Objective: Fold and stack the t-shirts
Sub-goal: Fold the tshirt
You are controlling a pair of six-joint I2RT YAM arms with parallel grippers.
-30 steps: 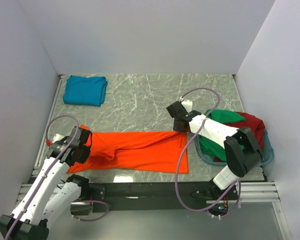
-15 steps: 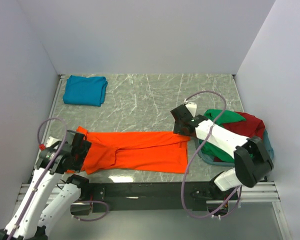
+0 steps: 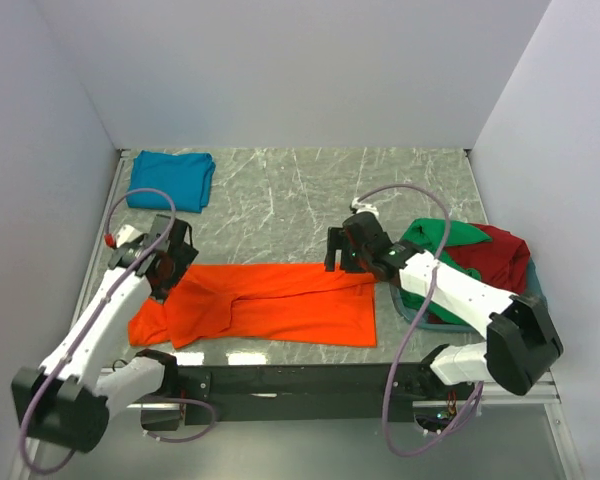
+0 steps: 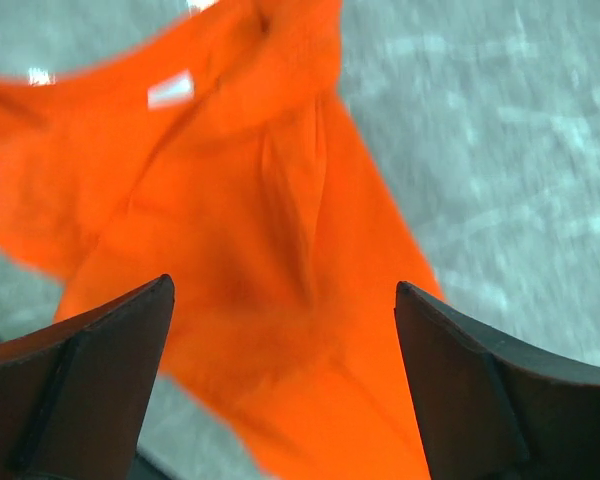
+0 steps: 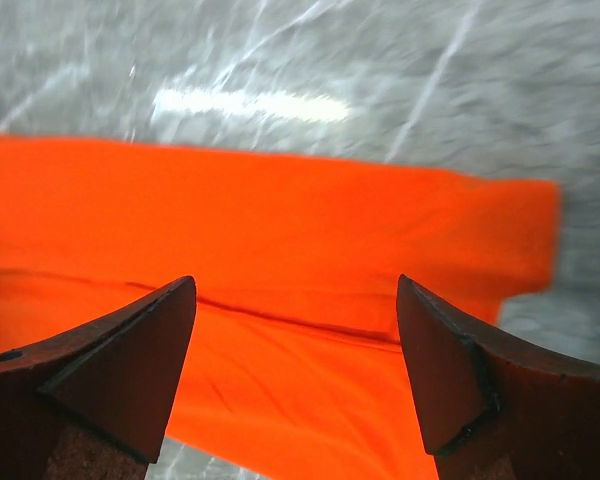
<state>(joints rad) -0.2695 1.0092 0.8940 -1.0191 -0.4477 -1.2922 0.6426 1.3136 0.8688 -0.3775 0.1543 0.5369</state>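
Evidently between folds, left gripper [image 3: 168, 264] and right gripper [image 3: 338, 256] hover wide open, empty, over the left and right ends of the orange t-shirt [image 3: 270, 305], laid flat for creasing

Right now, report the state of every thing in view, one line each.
orange t-shirt: partly folded into a long strip, flat on the table, not gripped
teal t-shirt: folded, far left corner
green t-shirt: crumpled in the basket
dark red t-shirt: crumpled in the basket
left gripper: open, over the orange collar end
right gripper: open, over the other end
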